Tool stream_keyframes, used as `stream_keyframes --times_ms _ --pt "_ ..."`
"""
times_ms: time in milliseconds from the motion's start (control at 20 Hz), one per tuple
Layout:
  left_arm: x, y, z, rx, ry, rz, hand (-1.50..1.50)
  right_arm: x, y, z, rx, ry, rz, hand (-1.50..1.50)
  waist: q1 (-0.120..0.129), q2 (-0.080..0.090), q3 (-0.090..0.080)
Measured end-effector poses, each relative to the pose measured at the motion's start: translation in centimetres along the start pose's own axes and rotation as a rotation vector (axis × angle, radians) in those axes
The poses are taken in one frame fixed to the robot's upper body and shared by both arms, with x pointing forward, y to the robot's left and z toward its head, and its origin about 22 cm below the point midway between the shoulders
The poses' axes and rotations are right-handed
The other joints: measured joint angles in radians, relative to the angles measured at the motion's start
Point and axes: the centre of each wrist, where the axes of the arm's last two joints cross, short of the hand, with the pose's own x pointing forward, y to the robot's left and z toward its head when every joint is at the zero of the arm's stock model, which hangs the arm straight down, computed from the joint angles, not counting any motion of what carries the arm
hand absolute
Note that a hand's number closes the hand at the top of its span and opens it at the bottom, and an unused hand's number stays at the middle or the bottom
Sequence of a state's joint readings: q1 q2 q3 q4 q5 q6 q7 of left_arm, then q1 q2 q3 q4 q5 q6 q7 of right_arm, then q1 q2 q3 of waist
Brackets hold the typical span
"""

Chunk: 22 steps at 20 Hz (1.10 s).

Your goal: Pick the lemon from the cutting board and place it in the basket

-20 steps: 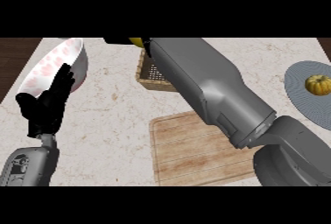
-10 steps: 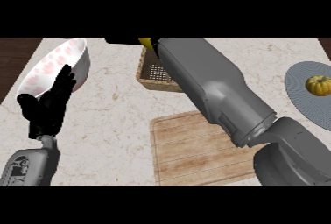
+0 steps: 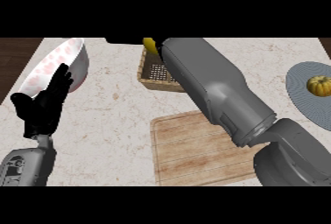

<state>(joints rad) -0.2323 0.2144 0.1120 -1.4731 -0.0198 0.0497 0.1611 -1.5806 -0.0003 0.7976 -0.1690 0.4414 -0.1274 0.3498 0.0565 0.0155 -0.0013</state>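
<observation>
The yellow lemon [image 3: 150, 45] shows at the top edge, just above the far rim of the small woven basket [image 3: 157, 75]. My right hand [image 3: 126, 40] is mostly cut off by the view's top; its dark fingers curl round the lemon. The grey right forearm runs from the lower right across the basket's right side and hides part of it. Nothing lies on the wooden cutting board [image 3: 194, 151] in the lower middle. At the left edge my left hand [image 3: 44, 107] rests open, fingers up.
A white bowl with red spots [image 3: 57, 65] stands behind the left hand at the far left. On the right, a grey-blue plate [image 3: 301, 94] carries a small orange squash [image 3: 319, 85]. Marbled counter lies between the bowl and the basket.
The right hand has carried the lemon a little to the right, from left of the basket to over its far rim. The left hand has stayed put.
</observation>
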Motion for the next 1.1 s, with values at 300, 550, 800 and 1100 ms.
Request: stream_keyframes --times_ms 300,550,800,1100 --pt "0.3 -1.2 -0.5 -0.015 -0.001 0.005 0.00 -0.3 0.2 -0.1 0.041 0.011 -0.023 1.50 0.003 0.001 0.000" --pt "-0.1 -0.8 -0.2 -0.007 -0.002 0.002 0.00 -0.7 0.5 -0.1 0.103 0.064 -0.037 1.50 0.004 -0.002 -0.001" --pt "0.2 -0.7 -0.1 -0.007 -0.004 0.000 0.00 -1.1 1.0 -0.1 0.138 0.137 -0.049 -1.50 0.008 -0.004 -0.001" --pt "0.3 -1.0 0.1 0.002 0.004 0.006 0.00 -0.7 0.9 0.0 0.042 0.136 -0.215 -1.50 -0.007 -0.003 0.000"
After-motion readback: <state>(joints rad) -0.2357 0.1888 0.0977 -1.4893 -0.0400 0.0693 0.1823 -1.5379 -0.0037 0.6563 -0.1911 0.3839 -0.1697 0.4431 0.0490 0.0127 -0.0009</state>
